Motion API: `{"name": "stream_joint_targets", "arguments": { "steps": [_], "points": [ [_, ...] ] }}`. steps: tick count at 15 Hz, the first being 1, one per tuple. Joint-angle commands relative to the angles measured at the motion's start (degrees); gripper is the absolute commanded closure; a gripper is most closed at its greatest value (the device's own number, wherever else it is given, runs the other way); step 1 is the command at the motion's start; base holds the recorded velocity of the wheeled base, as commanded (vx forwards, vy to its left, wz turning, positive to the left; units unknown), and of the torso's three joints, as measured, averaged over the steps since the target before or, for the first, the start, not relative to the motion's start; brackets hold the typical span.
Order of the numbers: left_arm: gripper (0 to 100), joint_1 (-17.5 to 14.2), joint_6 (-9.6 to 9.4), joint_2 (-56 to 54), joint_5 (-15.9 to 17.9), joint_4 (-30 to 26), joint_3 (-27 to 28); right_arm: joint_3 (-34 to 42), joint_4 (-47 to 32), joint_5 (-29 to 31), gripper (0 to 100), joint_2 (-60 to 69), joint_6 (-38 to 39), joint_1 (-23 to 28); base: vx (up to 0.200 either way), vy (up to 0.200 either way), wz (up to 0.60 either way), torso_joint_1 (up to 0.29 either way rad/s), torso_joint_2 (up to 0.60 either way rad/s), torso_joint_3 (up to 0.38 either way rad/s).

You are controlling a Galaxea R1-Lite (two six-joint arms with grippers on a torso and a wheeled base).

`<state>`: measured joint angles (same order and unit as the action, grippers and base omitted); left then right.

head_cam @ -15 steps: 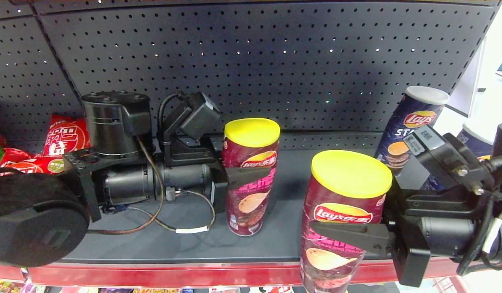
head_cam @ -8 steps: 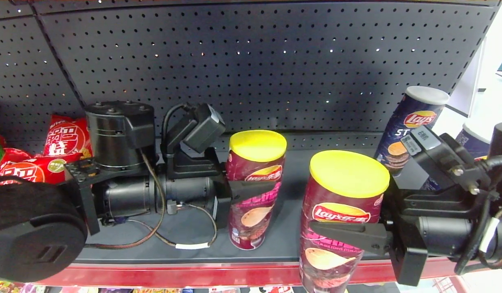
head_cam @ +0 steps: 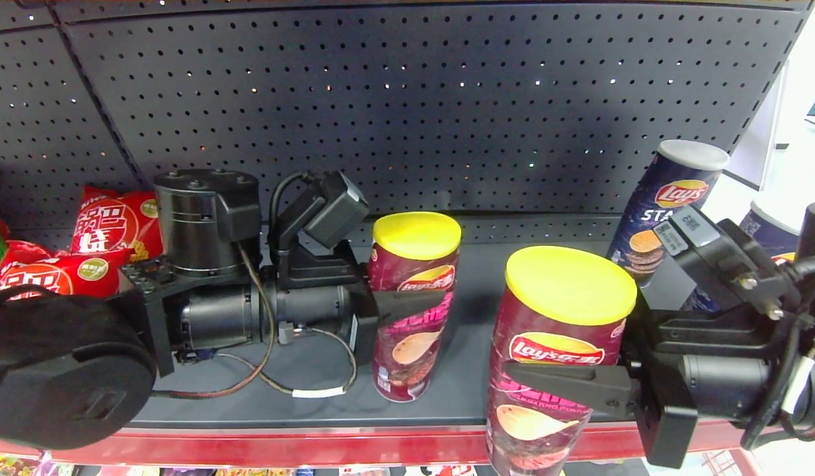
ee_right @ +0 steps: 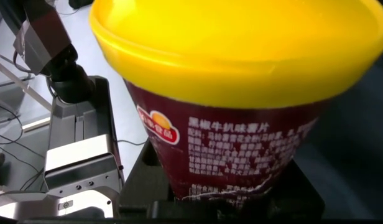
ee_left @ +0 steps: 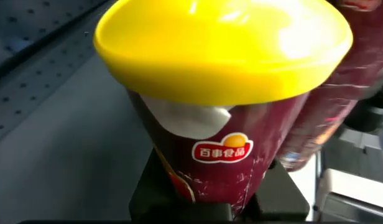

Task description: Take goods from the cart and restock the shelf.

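1. Head view:
   - The left gripper point(head_cam: 410, 305) is clamped round the left can point(head_cam: 407, 350), a maroon one with a yellow lid. It is upright over the shelf deck point(head_cam: 470, 387), about mid-depth. Whether its base is fully seated is hard to tell.
   - The right gripper point(head_cam: 560, 382) grips the right can point(head_cam: 552, 347) in front of the red lip point(head_cam: 281, 451), with the can's base below lip level.
   - Risk: pushed straight in, the right can's lower body would likely catch the lip and twist in the fingers. It seems to need lifting first.
   - Room: bare deck lies between the two cans and back to the pegboard point(head_cam: 407, 99).
   - Limits: a blue can point(head_cam: 671, 192) stands at the right rear and could be knocked. Red snack bags point(head_cam: 110, 225) sit to the far left, behind the left arm.
2. Left wrist view: the held can point(ee_left: 235, 155) sits between the fingers, with the second can point(ee_left: 328, 124) near behind it. A careless sideways move could make them collide.
3. Right wrist view: the right arm's can point(ee_right: 241, 149) is held around mid-body, but it may still tip if bumped.
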<state>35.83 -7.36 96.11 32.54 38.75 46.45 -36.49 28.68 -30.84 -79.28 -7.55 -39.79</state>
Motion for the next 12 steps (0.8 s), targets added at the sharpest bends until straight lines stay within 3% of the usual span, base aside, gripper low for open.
{"name": "stream_joint_targets", "arguments": {
  "steps": [1, 7, 8, 12],
  "points": [
    [100, -0.41, -0.02, 0.92, 0.16, 0.71, 0.14, 0.01, -0.03, -0.01, 100, 0.09, -0.1, -0.02, 0.0, 0.0, 0.0, 0.0, 0.0, 0.0],
    [100, -0.76, -0.02, 1.01, 0.07, 0.8, -0.57, 0.01, -0.03, -0.01, 100, 0.09, -0.01, -0.02, 0.0, 0.0, 0.0, 0.0, 0.0, 0.0],
    [0, -1.11, -0.02, 1.01, 0.16, 0.8, -0.66, 0.1, -0.03, -0.01, 100, 0.09, -0.01, -0.02, 0.0, 0.0, 0.0, 0.0, 0.0, 0.0],
    [0, -2.43, -0.02, 0.04, 0.25, 1.06, -2.59, 0.1, -0.03, -0.01, 100, -0.09, -0.01, -0.02, 0.0, 0.0, 0.0, 0.0, 0.0, 0.0]
  ]
}}
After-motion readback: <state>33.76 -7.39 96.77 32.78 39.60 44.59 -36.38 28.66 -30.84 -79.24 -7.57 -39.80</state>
